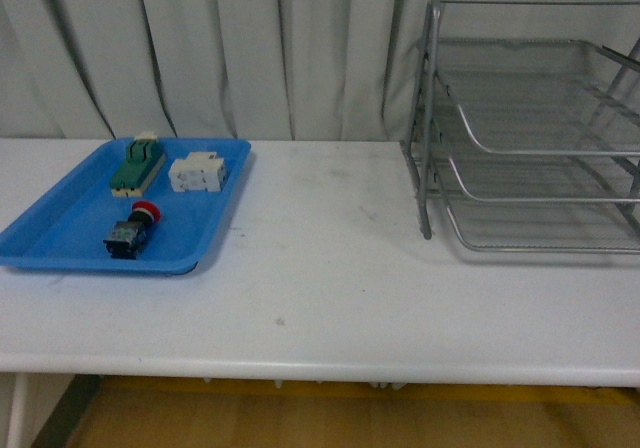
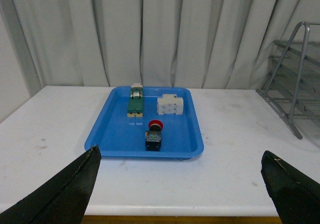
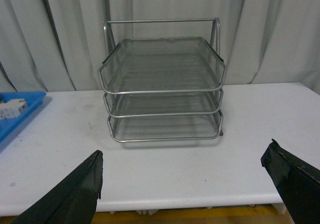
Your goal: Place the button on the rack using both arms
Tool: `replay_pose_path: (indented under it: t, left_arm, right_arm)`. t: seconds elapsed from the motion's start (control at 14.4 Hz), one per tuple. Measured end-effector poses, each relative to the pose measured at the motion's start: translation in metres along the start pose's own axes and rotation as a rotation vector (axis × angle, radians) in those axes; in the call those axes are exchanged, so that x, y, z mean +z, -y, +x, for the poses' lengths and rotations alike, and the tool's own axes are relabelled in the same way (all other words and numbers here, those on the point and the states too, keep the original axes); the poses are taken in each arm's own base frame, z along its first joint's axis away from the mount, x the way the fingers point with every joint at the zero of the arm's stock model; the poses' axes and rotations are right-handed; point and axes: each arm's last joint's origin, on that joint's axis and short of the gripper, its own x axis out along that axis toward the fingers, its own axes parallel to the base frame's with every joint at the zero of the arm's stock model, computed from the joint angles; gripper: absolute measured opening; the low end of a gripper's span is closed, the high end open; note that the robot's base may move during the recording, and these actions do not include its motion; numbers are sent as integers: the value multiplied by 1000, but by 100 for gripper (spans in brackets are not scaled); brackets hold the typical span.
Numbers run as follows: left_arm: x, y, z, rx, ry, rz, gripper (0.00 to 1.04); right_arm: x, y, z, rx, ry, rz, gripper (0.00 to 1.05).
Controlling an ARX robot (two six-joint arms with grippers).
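While lying on its side, untouched: button (image 1: 133, 230) near the front rim of the blue plastic tray (image 1: 60, 238), red cap toward the curtain (image 1: 250, 48), dark body toward the desk's front edge. Behind it, along the tray's far rim: green-and-cream switch block (image 1: 137, 165) and white rectangular block (image 1: 197, 173), side by side, not touching. Tray at the left end of the white desk (image 1: 320, 288); three-tier wire-mesh rack (image 1: 530, 148) at the right end, toward the back edge, well apart from the tray. Left gripper (image 2: 180, 152): jaws spread wide, facing the tray. Right gripper (image 3: 186, 149): jaws spread wide, facing the rack's open front.
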Motion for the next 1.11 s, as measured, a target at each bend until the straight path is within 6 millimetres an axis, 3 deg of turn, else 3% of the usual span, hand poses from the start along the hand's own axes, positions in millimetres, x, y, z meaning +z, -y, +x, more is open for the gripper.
replay_pose_path:
  t: [0.84, 0.91, 0.98, 1.11]
  left_arm:
    - [0, 0, 0, 0, 0, 0, 98]
    - [0, 0, 0, 0, 0, 0, 98]
    - [0, 0, 0, -2, 0, 0, 98]
    - [0, 0, 0, 0, 0, 0, 98]
  right_arm:
    - [0, 0, 0, 0, 0, 0, 98]
    - [-2, 0, 0, 26, -105, 37, 98]
    - [-3, 1, 7, 73, -320, 190, 98]
    - [-5, 1, 35, 110, -373, 567, 98]
